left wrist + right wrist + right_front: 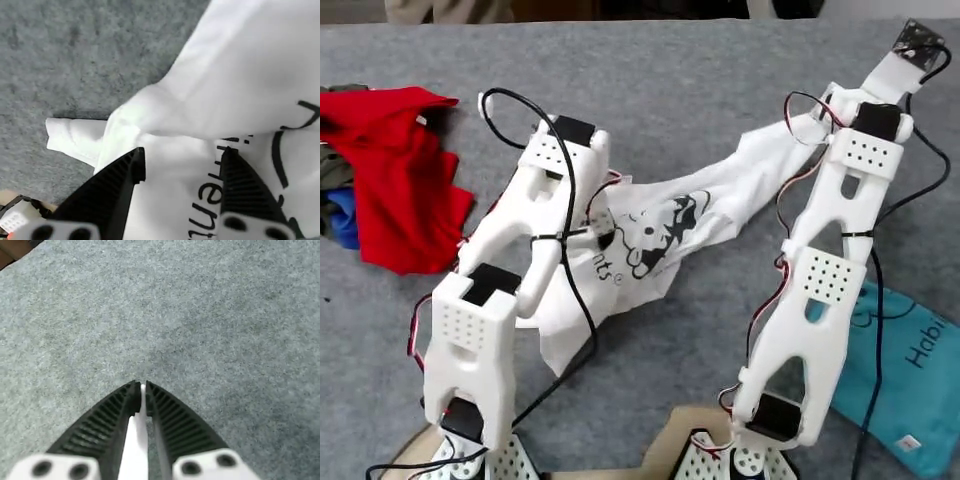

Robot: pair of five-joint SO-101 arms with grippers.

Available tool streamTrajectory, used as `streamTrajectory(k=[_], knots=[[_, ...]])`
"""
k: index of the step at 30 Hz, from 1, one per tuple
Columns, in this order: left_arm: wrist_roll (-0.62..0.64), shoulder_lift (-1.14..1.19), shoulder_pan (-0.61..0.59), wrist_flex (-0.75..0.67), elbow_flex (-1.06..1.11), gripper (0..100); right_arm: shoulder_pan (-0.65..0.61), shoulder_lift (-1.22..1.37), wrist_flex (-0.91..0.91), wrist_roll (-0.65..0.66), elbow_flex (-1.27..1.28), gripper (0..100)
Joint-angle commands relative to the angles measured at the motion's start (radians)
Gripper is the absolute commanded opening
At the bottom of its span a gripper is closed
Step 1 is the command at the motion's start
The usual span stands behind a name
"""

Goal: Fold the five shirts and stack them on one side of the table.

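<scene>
A white shirt with a black print lies stretched across the middle of the grey table. My right gripper is at the shirt's far right end, and the cloth rises to it. In the right wrist view the right gripper is shut on a thin strip of the white shirt. My left gripper sits over the shirt's near left part. In the left wrist view the left gripper is open, its fingers astride the white shirt near a folded edge.
A red shirt lies crumpled at the left edge over a blue garment. A teal shirt lies flat at the near right, partly under the right arm. Bare grey table shows at the back.
</scene>
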Motion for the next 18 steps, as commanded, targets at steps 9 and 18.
streamTrajectory(k=[9, 18], knots=[[0.091, 0.013, -0.163, -0.334, -0.252, 27, -0.01, -0.002, 0.006, 0.009, -0.03, 0.5], [0.176, 0.294, -0.068, -0.451, -0.336, 27, -0.019, -0.002, 0.006, 0.038, -0.03, 0.5]])
